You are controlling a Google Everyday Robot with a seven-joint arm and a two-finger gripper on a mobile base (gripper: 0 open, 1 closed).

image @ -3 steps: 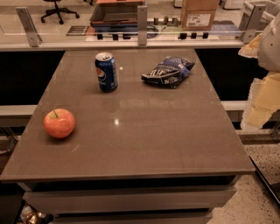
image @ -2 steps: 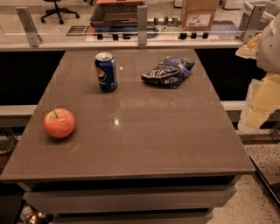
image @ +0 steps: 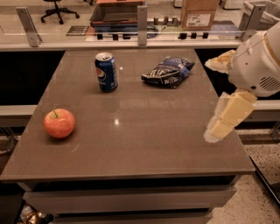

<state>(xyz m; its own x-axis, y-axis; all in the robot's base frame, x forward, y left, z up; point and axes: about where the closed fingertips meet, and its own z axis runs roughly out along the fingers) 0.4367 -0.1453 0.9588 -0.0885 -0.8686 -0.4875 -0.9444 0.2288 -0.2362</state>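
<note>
My gripper (image: 215, 97) hangs at the right edge of the brown table (image: 140, 148). It is open: one pale finger (image: 220, 61) is up by the far right corner and the other (image: 227, 116) points down over the table's right side, with nothing between them. The thing nearest to it is a dark blue chip bag (image: 168, 72), lying flat to its left at the back of the table. A blue Pepsi can (image: 106, 72) stands upright further left. A red apple (image: 59, 123) rests near the front left.
Behind the table runs a low glass partition with metal posts (image: 141, 19). Beyond it are a cardboard box (image: 199, 13), a shallow tray (image: 117, 12) and an office chair (image: 57, 8). Speckled floor (image: 258, 183) lies to the right of the table.
The arm has swung a little to the left, bringing the gripper further over the table's right edge. The can, bag and apple have not moved.
</note>
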